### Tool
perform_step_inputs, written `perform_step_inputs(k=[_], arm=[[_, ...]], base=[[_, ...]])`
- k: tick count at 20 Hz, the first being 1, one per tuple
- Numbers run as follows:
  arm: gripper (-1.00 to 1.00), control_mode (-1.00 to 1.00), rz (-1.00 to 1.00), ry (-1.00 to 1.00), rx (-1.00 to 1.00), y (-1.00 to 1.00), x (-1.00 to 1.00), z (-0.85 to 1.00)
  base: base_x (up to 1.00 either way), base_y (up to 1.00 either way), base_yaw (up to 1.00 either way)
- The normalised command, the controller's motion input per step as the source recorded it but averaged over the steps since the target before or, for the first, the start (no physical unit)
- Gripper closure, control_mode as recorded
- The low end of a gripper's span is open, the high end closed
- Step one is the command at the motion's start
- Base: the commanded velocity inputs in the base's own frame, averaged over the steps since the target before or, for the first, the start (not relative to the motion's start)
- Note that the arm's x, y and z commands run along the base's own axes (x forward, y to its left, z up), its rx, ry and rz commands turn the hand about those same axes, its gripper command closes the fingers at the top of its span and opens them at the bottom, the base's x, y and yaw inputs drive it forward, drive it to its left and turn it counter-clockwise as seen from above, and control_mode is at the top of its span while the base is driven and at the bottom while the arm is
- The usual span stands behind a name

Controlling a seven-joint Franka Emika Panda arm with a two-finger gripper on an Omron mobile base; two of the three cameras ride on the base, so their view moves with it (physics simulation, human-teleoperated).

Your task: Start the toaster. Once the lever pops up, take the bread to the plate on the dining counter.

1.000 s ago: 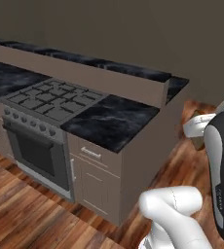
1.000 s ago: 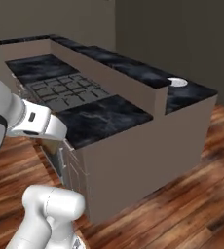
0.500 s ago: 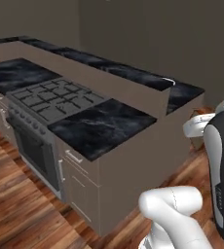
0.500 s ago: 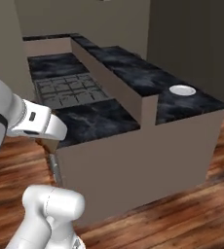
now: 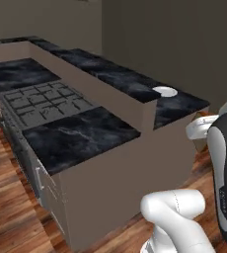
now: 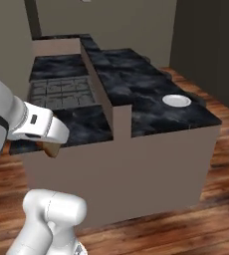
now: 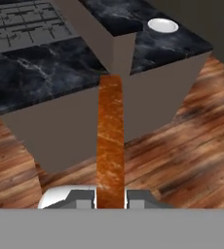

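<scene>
A kitchen island stands on a brown wooden floor (image 5: 7, 217), seen from above and behind a white robot arm (image 5: 224, 168) at the lower right. The island has two levels. The higher, farther level is a long black marble bench (image 5: 120, 79) with faint white veins, running from upper left toward the right. A small round white plate (image 5: 164, 91) rests near its right end. A grey-brown wall drops from it to a lower black marble worktop (image 5: 81, 136). A dark stove grate (image 5: 44, 101) is set into that lower top, left of centre. Pale cabinet fronts (image 5: 49, 190) face left below it.
</scene>
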Motion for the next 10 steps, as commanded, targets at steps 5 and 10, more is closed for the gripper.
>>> perform_step_inputs(k=[5, 10], arm=[[1.0, 1.0, 0.0, 0.0, 0.0, 0.0, 0.0, 0.0], [1.0, 1.0, 0.0, 0.0, 0.0, 0.0, 0.0, 0.0]], base=[[0.18, -1.0, 0.27], [0.14, -1.0, 0.25]])
